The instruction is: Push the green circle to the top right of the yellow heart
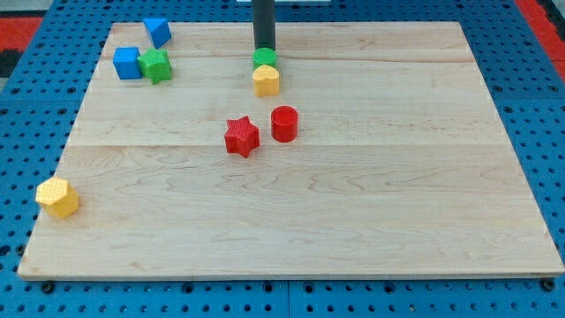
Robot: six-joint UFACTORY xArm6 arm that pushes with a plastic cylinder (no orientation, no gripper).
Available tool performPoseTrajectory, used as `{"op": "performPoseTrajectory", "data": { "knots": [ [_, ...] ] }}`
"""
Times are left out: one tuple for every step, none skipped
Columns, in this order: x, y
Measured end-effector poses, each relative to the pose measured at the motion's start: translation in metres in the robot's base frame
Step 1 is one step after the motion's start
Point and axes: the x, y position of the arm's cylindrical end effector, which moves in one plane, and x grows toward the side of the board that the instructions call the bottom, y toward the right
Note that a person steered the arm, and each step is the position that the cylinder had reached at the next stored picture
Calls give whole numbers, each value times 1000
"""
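The green circle (265, 58) sits near the view's top centre, touching the top edge of the yellow heart (266, 80) just below it. The rod comes down from the view's top, and my tip (264, 49) rests right at the green circle's top edge, seemingly touching it. The green circle lies directly above the heart, not to its right.
A red cylinder (284, 124) and a red star (241, 137) lie below the heart. A blue cube (127, 63), a green star-like block (156, 65) and a blue block (158, 32) cluster at the top left. A yellow hexagon (57, 196) lies at the left edge. The wooden board (397, 177) holds all of them.
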Motion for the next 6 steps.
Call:
{"op": "performPoseTrajectory", "data": {
  "knots": [
    [11, -11],
    [17, -18],
    [25, -53],
    [28, -37],
    [45, -43],
    [57, -23]
  ]
}}
